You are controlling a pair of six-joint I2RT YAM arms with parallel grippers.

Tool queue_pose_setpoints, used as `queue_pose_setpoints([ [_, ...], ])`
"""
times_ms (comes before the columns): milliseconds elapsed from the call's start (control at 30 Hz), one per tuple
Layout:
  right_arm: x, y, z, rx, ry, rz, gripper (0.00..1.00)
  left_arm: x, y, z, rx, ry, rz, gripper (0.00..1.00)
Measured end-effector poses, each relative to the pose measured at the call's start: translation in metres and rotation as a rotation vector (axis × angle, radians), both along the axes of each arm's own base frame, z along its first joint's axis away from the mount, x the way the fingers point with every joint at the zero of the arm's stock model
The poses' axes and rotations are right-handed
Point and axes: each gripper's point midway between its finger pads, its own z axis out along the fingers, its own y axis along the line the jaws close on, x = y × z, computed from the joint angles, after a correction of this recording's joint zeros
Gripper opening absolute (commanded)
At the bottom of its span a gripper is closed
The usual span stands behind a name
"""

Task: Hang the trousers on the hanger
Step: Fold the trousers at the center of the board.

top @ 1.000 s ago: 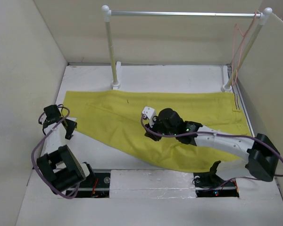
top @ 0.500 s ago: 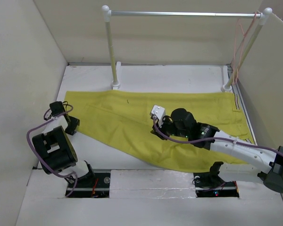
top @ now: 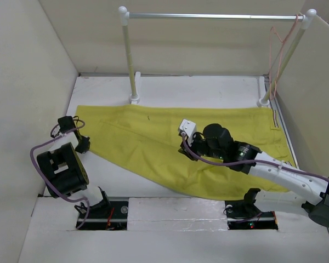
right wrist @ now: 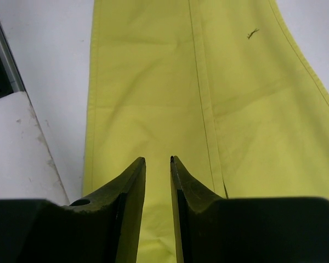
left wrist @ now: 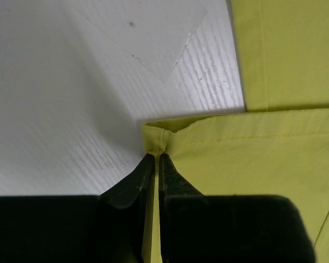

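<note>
Since long bright yellow cloth trousers (top: 131, 137) lie flat on white table (top: 197, 90), long axis L-R w/ striped waistband at R and leg ends at L, thin pale pink wire hanger (top: 271, 55) hangs well apart, far-R on silver-rail stand (top: 208, 16). Left gripper (left wrist: 155, 159) pinched tight on L hem corner. Right gripper (right wrist: 157, 160) over mid-leg, narrow gap, holds nothing. R arm nearer hanger; stand post beside it prob crowds reach.
</note>
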Motion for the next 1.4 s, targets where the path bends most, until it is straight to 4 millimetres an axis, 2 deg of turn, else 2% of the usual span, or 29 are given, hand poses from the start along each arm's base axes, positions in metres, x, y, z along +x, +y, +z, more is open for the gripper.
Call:
queue_pose_setpoints([
  [100, -0.001, -0.005, -0.002, -0.013, 0.009, -0.006, 0.31, -0.008, 0.000, 0.004, 0.013, 0.022, -0.003, 0.00],
  [167, -0.002, -0.012, -0.004, -0.027, 0.018, -0.016, 0.31, -0.016, 0.001, 0.019, 0.037, 0.014, 0.002, 0.00],
  [233, -0.002, -0.020, -0.006, -0.041, 0.029, -0.036, 0.31, -0.021, 0.001, 0.053, 0.082, -0.058, 0.008, 0.00],
  [333, 0.001, -0.035, -0.014, -0.064, 0.063, -0.079, 0.34, -0.032, 0.000, 0.121, 0.171, -0.210, 0.037, 0.00],
  [367, 0.001, -0.035, -0.014, -0.064, 0.063, -0.079, 0.39, -0.044, 0.001, 0.135, 0.187, -0.208, 0.072, 0.00],
  [400, 0.003, -0.048, -0.029, -0.101, 0.101, -0.114, 0.41, -0.039, 0.004, 0.178, 0.239, -0.322, 0.087, 0.00],
  [500, 0.005, -0.069, -0.051, -0.137, 0.165, -0.159, 0.46, -0.058, 0.006, 0.218, 0.292, -0.357, 0.151, 0.00],
  [667, 0.015, -0.105, -0.075, -0.168, 0.271, -0.253, 0.48, -0.077, 0.010, 0.261, 0.372, -0.366, 0.208, 0.00],
  [800, 0.024, -0.126, -0.077, -0.148, 0.325, -0.319, 0.48, -0.081, 0.003, 0.268, 0.375, -0.391, 0.192, 0.00],
  [967, 0.044, -0.179, -0.072, -0.120, 0.339, -0.543, 0.44, -0.076, -0.022, 0.273, 0.349, -0.436, 0.087, 0.00],
  [1067, 0.054, -0.219, -0.068, -0.095, 0.339, -0.718, 0.20, -0.070, -0.047, 0.279, 0.303, -0.493, -0.014, 0.00],
  [1100, 0.056, -0.232, -0.069, -0.092, 0.345, -0.778, 0.00, -0.069, -0.055, 0.282, 0.290, -0.515, -0.045, 0.00],
  [1267, 0.057, -0.298, -0.088, -0.112, 0.444, -1.056, 0.00, -0.066, -0.083, 0.298, 0.253, -0.611, -0.165, 0.00],
  [1300, 0.056, -0.313, -0.093, -0.119, 0.468, -1.121, 0.09, -0.066, -0.086, 0.301, 0.246, -0.628, -0.182, 0.00],
  [1400, 0.045, -0.366, -0.110, -0.134, 0.551, -1.336, 0.26, -0.062, -0.094, 0.312, 0.243, -0.682, -0.217, 0.00],
])
